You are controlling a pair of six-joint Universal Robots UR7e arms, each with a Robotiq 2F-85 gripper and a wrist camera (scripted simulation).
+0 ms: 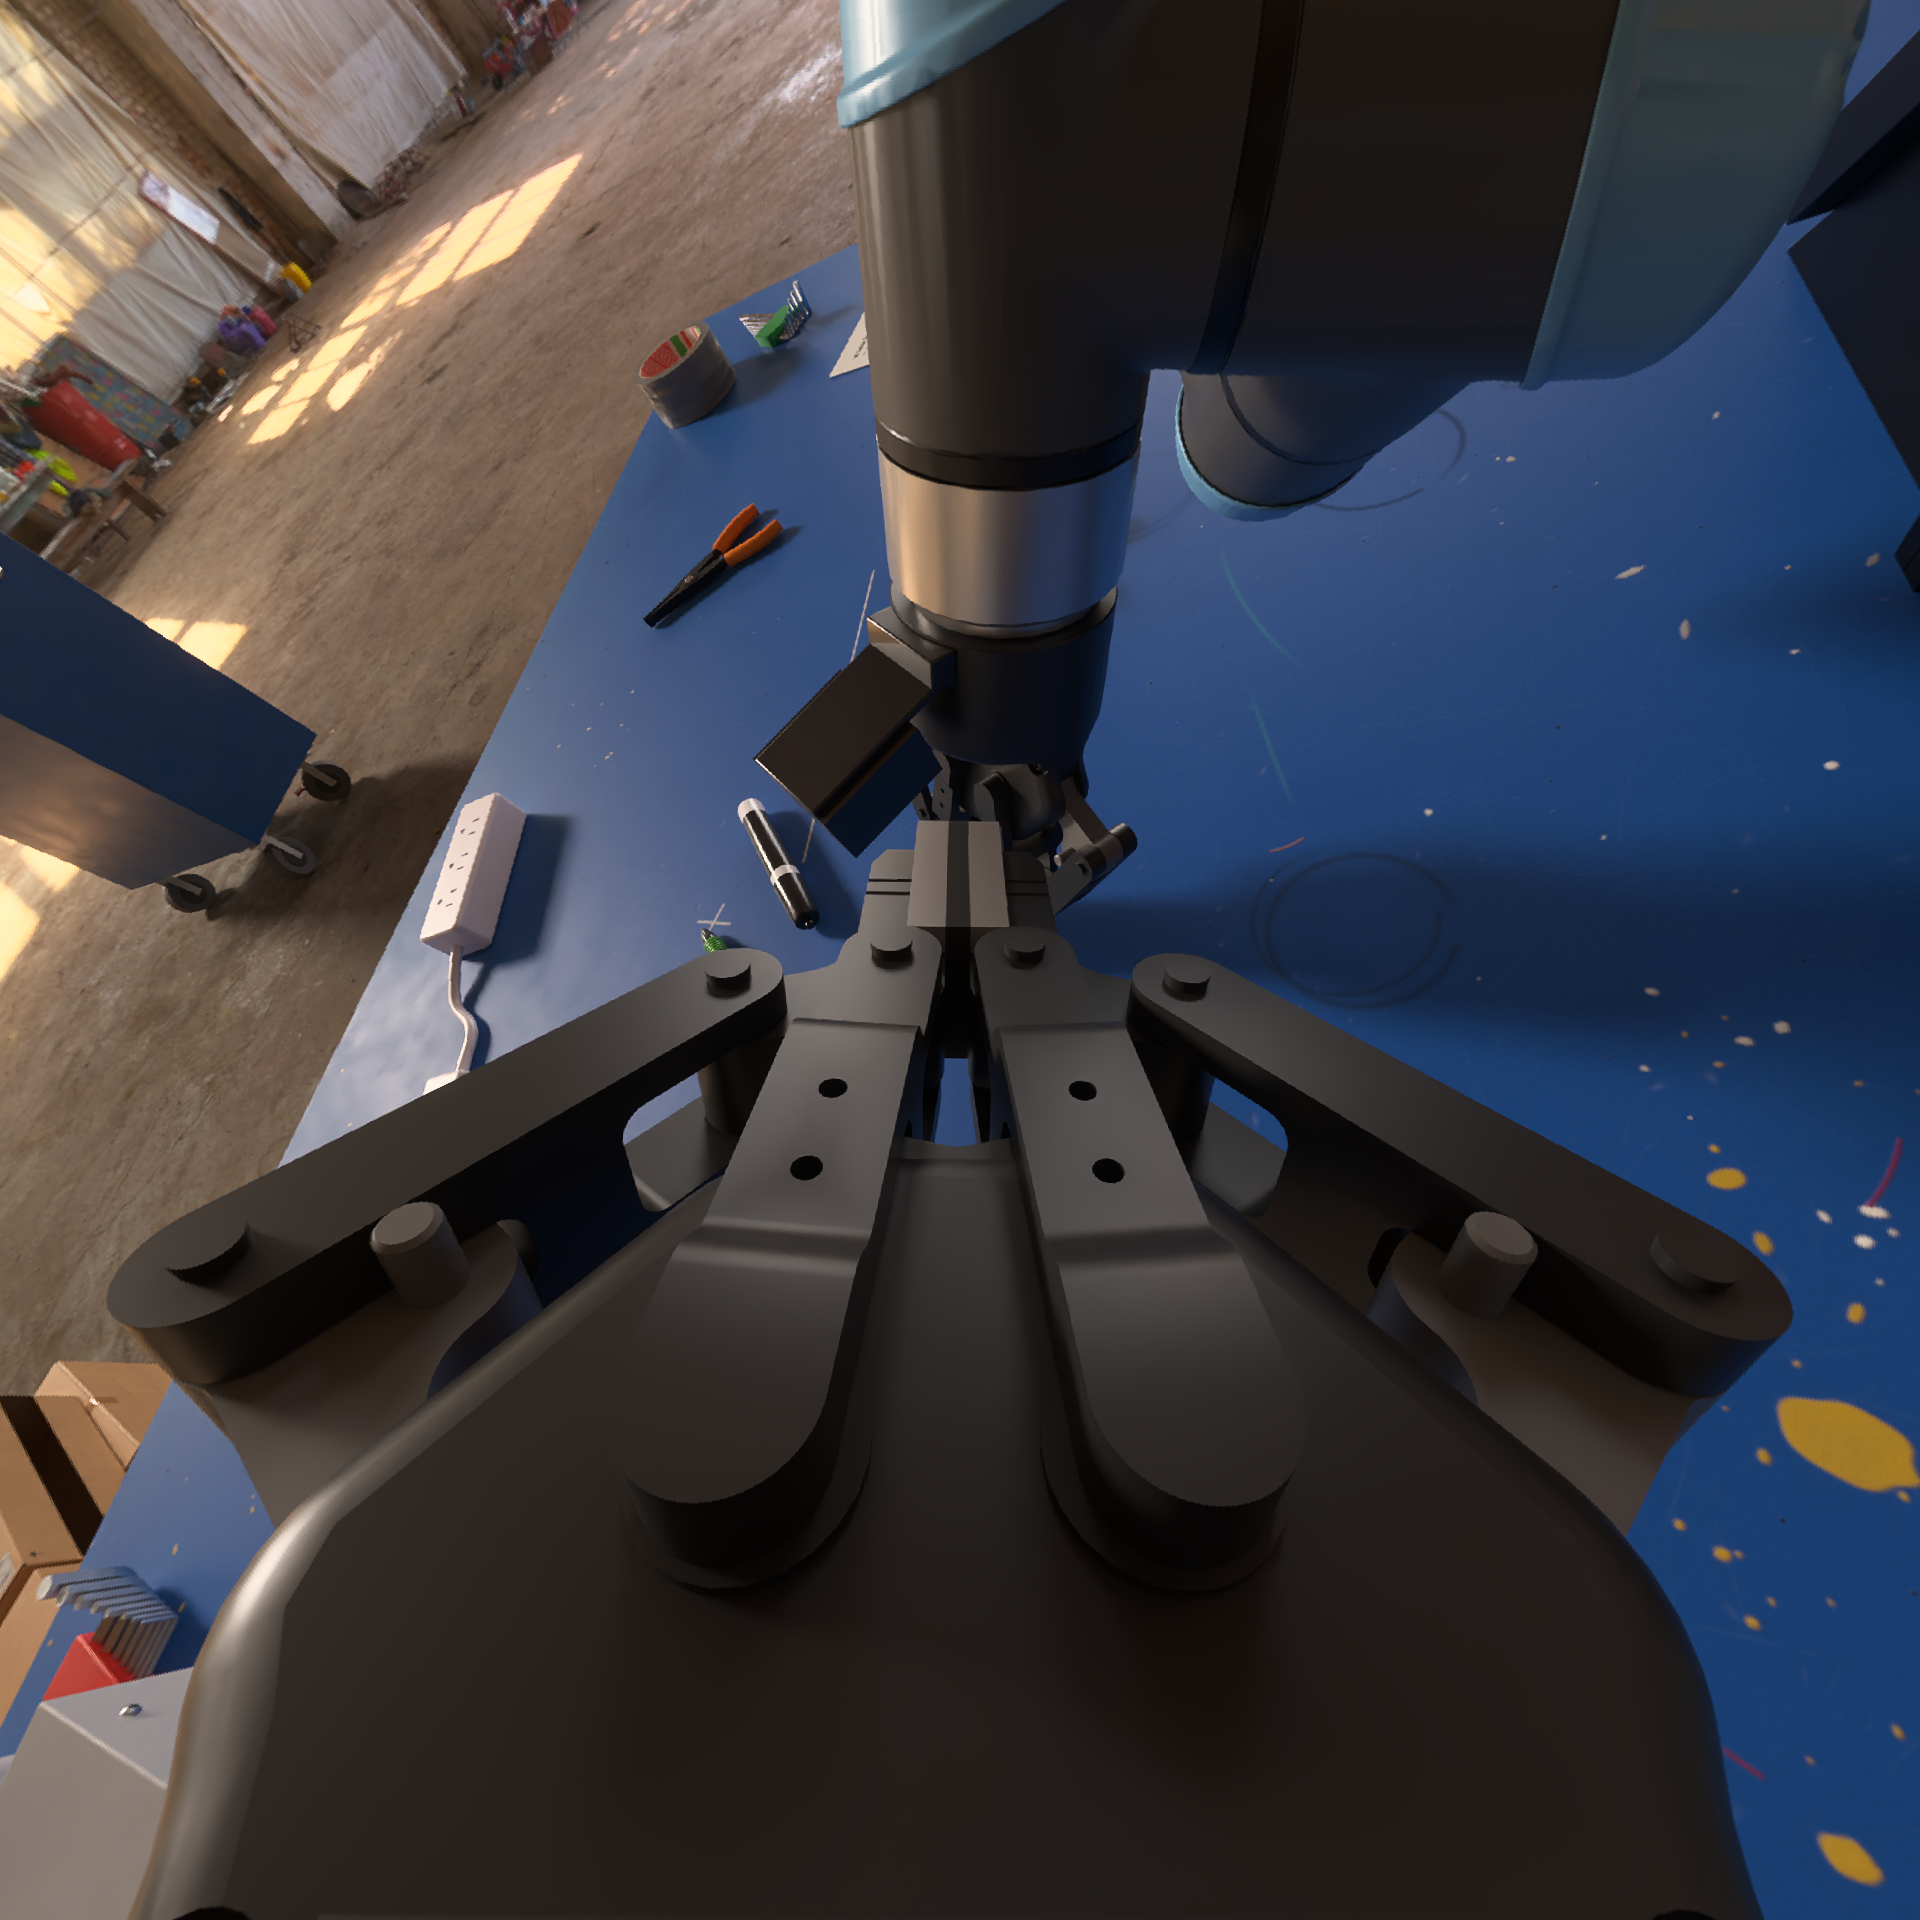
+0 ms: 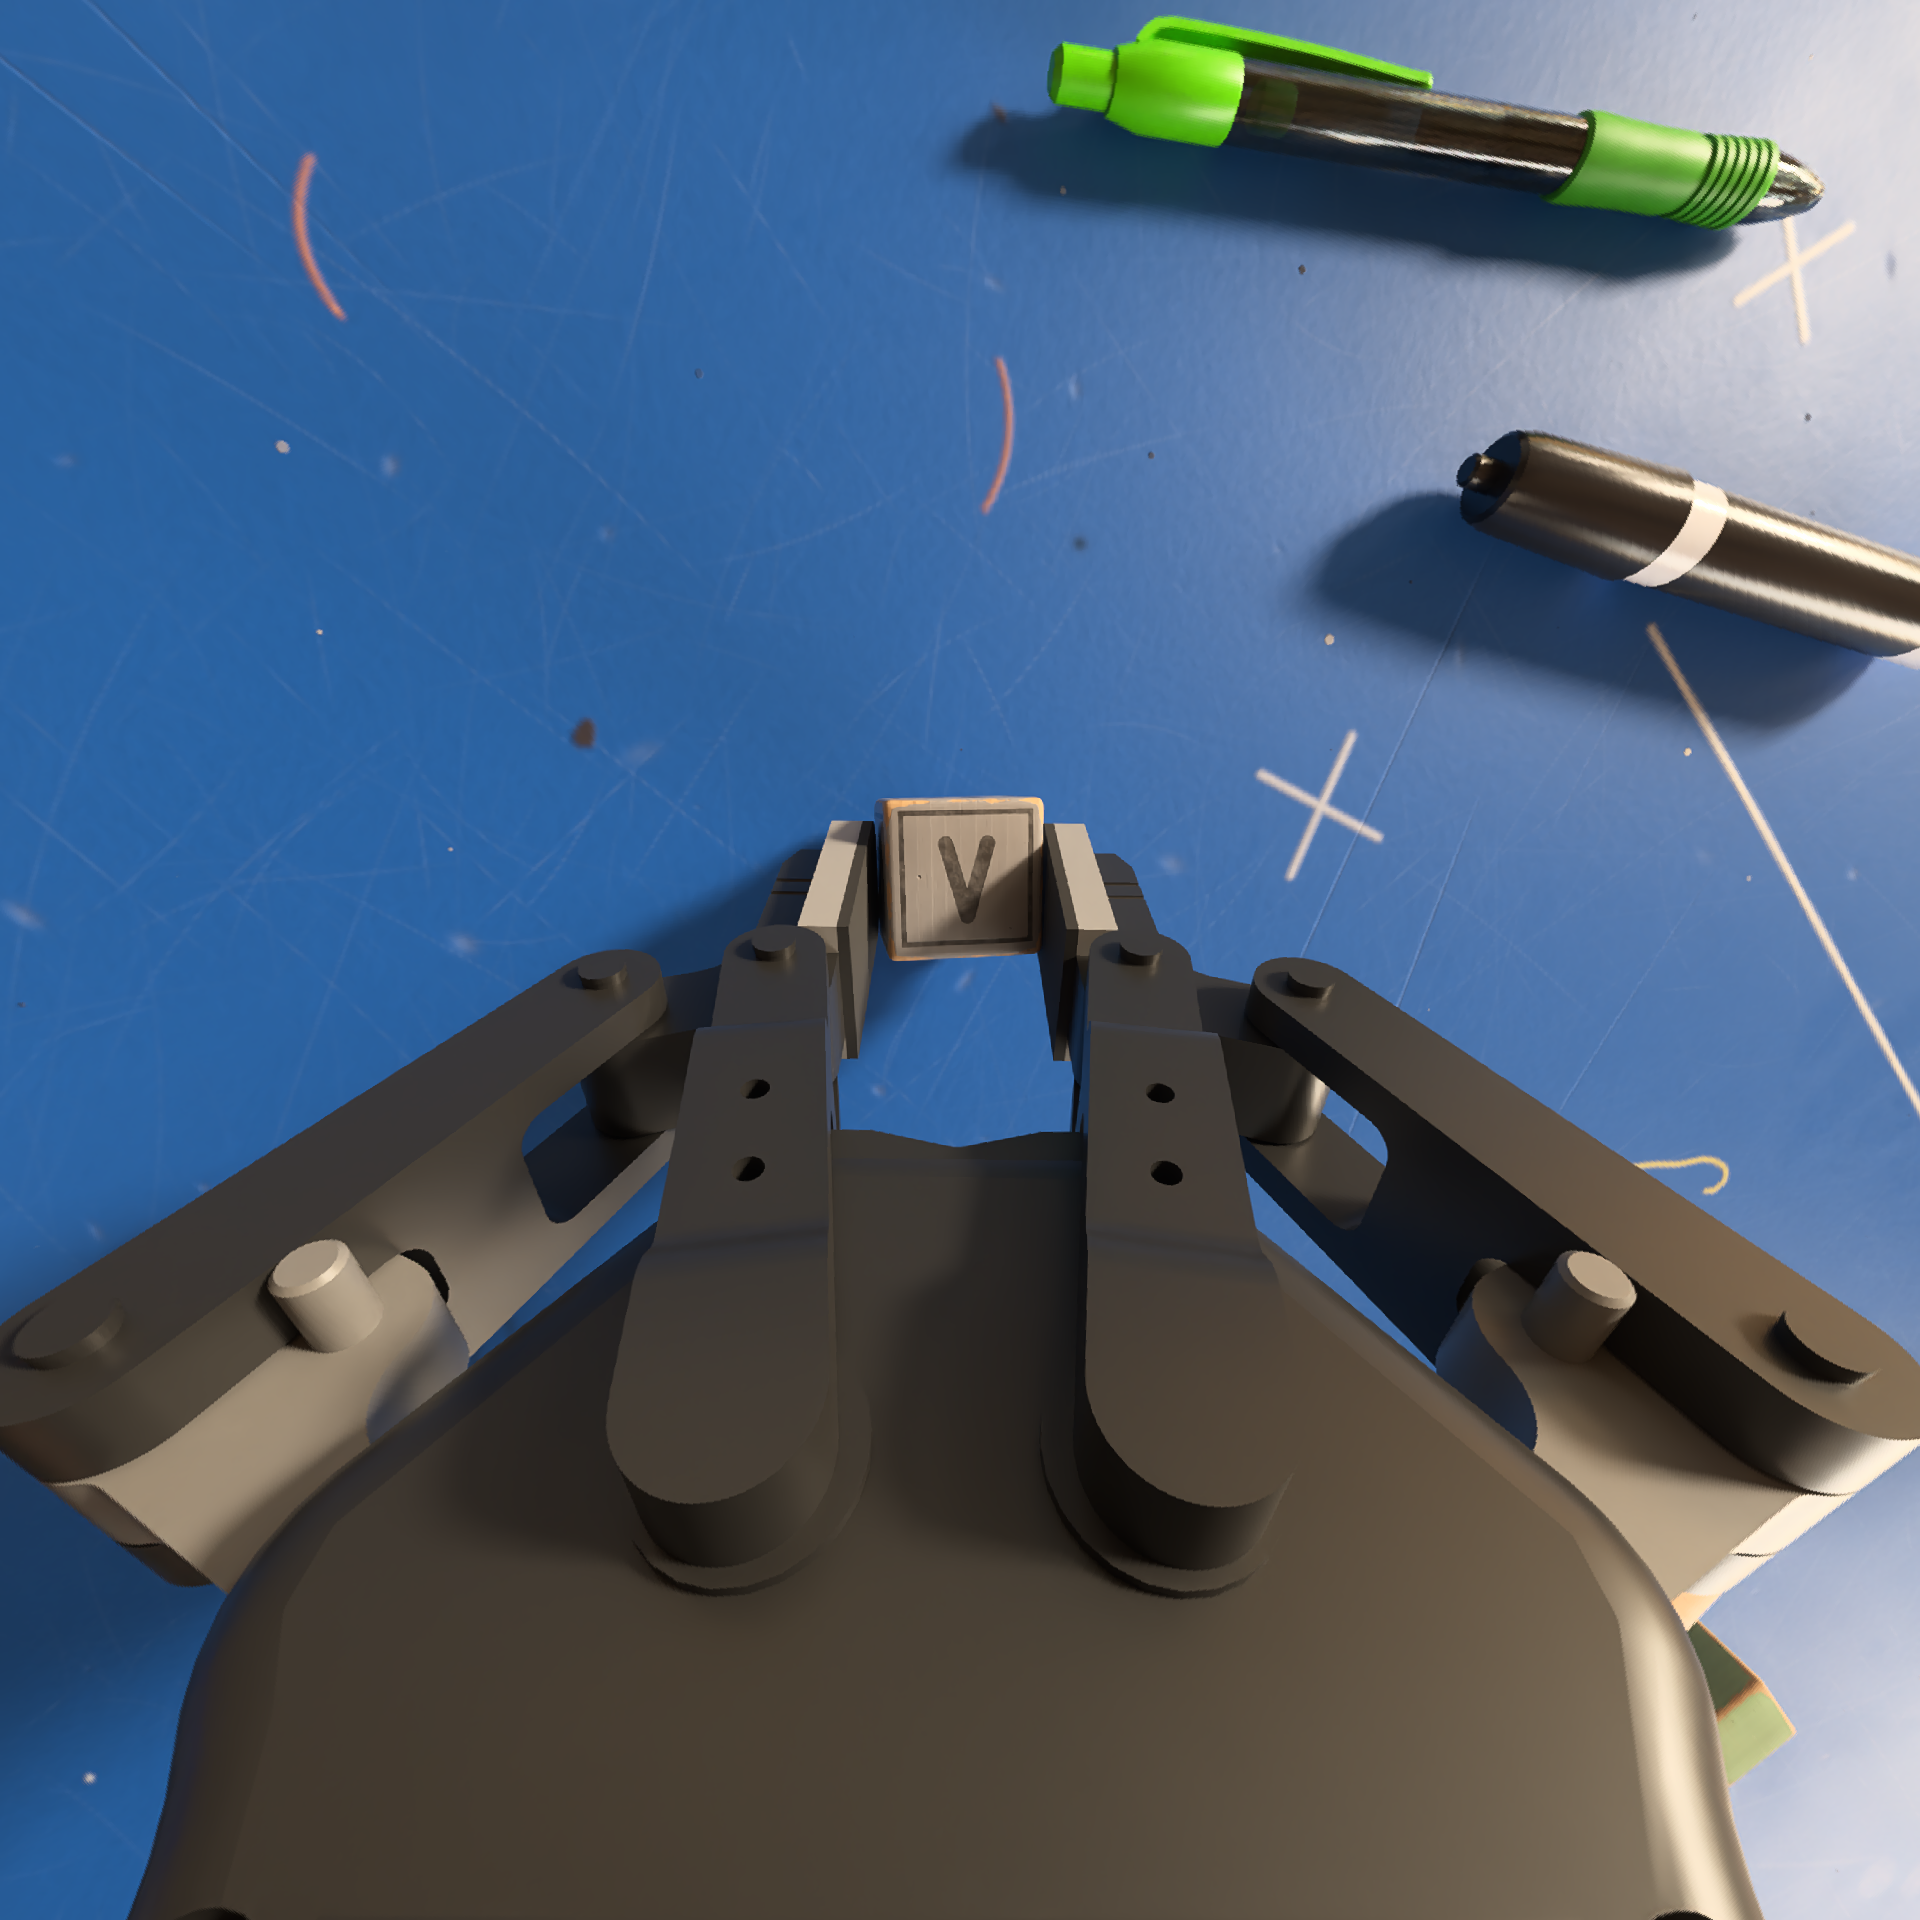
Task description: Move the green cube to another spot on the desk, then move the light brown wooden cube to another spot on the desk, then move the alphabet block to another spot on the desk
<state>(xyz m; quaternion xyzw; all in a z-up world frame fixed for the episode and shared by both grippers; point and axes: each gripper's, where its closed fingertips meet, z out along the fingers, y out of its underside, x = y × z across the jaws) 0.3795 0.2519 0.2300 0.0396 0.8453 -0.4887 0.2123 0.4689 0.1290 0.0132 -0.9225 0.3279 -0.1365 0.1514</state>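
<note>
In the right wrist view my right gripper [image 2: 961, 883] is shut on the alphabet block [image 2: 966, 868], a small wooden cube with a letter on its near face. The block is held at the fingertips, close over the blue desk [image 2: 520, 520]; I cannot tell whether it touches. At the lower right edge a green cube [image 2: 1751, 1720] and a light brown edge [image 2: 1694, 1605] peek out from behind the gripper body. In the left wrist view my left gripper [image 1: 958, 868] is shut and empty above the desk, pointing at the right arm [image 1: 997, 520], which reaches down just beyond it.
A green pen [image 2: 1434, 125] and a black marker [image 2: 1704, 551] lie beyond the block to the right. The left wrist view shows a power strip [image 1: 473, 873], pliers [image 1: 717, 561], a tape roll [image 1: 686, 374], the desk's left edge and a wheeled blue cabinet [image 1: 135, 748].
</note>
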